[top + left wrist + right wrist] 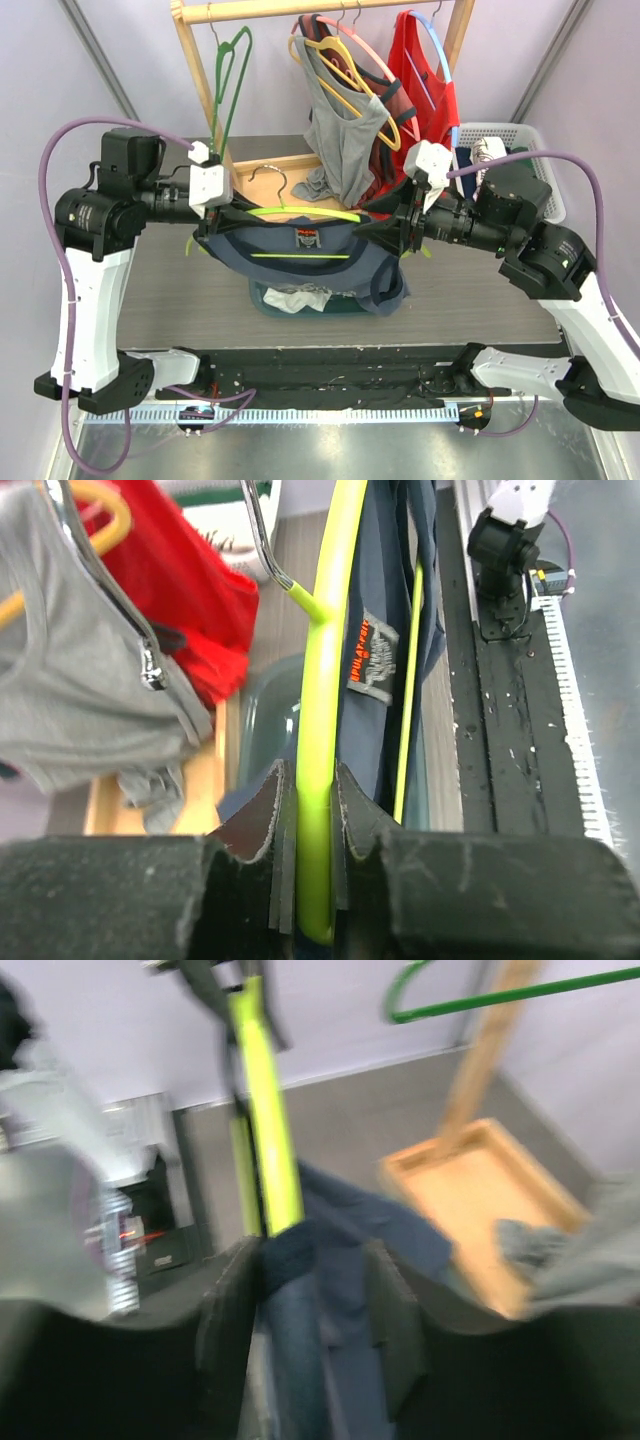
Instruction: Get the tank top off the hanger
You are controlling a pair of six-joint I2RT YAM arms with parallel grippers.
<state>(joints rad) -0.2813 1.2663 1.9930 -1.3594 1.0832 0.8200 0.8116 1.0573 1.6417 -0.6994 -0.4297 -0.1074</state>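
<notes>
Navy tank top [300, 262] was on the lime-green hanger [300, 211], and both were held in the air between the two arms, above a teal bin [262, 302] on the table [170, 300] and in front of the wooden rack [192, 70]. The left gripper [315, 815] was clamped on the left end of the hanger, with its two pads pressed against the lime bar from both sides. The right gripper [310, 1290] stood at the other end, its jaws on either side of the shoulder strap where it wrapped the hanger tip. That wrist view was blurred and a gap showed beside one finger, so it was not possible to tell if the strap was really pinched. The step in hand seemed to be slipping this strap off the right tip. To do it well, the left gripper should hold the hanger firm and level, while the right one takes only cloth, not plastic, and pulls outward along the bar, then down over the tip. If the hanger tilts, the navy tank top may catch there.
</notes>
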